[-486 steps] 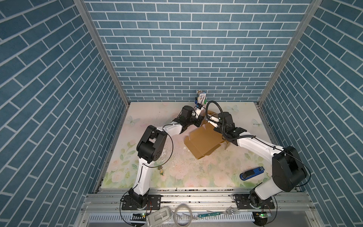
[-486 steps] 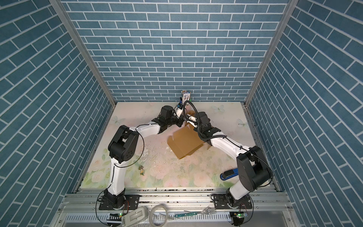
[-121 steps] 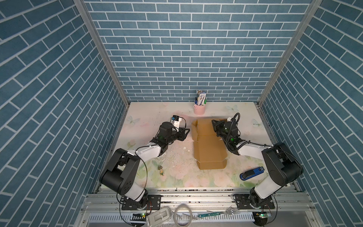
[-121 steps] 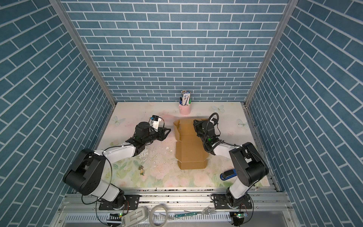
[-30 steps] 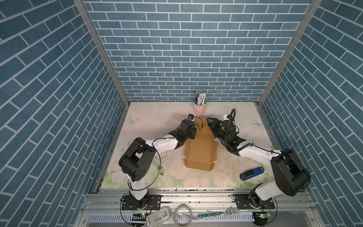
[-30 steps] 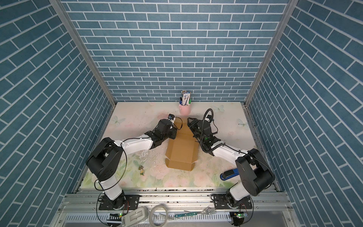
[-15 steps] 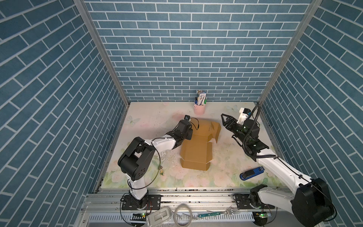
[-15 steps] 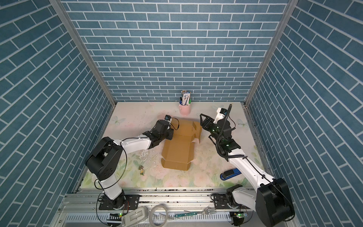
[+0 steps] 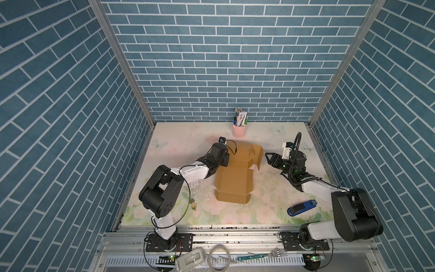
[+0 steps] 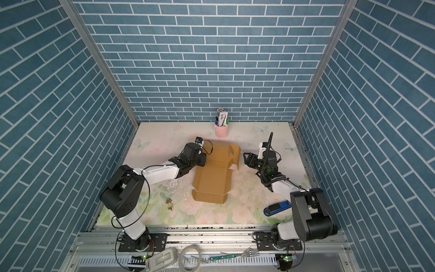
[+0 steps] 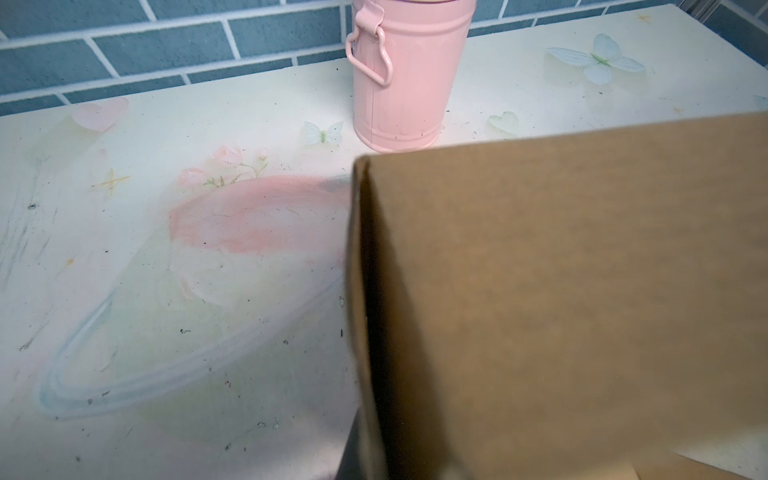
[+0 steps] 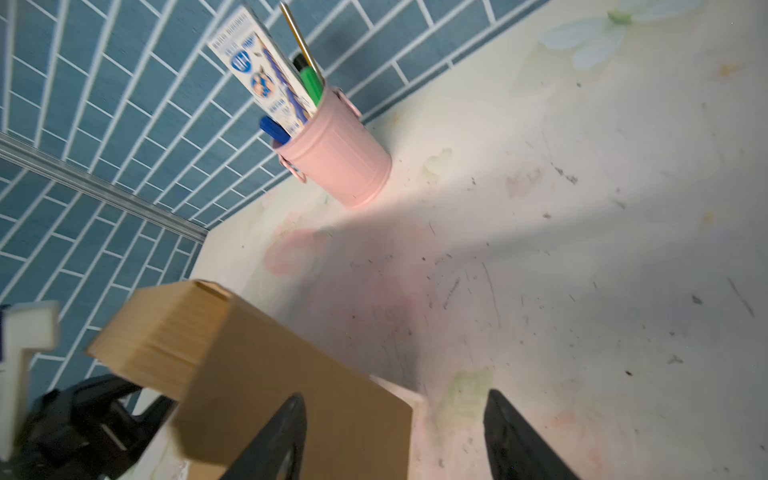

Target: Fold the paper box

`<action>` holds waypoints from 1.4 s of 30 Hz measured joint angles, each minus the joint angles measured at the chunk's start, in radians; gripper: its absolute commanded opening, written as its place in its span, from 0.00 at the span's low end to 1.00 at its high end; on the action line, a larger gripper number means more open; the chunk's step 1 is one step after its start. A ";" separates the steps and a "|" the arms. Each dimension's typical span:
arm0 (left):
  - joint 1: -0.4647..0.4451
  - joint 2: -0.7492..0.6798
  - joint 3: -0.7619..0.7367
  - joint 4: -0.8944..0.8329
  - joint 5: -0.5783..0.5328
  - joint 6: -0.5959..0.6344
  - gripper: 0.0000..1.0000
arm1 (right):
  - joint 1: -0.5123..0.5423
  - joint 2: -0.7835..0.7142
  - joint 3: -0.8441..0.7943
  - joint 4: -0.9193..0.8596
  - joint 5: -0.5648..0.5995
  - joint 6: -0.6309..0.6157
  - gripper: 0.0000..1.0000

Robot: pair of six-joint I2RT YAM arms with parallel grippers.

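Mid-frame on the worktop (image 9: 188, 139): paper box (image 9: 234, 183) lies part-folded, far flaps raised | left gripper (image 9: 224, 162): jaws closed at its left edge | right gripper (image 9: 268, 159): jaws apart, empty, just right of it.

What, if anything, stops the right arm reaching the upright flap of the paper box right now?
Probably nothing, so yes. The right gripper hangs open beside the upright flap of the paper box, jaws facing it, with only bare tabletop between them. The pink cup and blue stapler are off that path.
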 measured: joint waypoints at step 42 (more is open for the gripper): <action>0.026 -0.013 -0.032 0.044 0.088 -0.031 0.03 | 0.153 0.196 0.092 0.190 -0.393 -0.323 0.69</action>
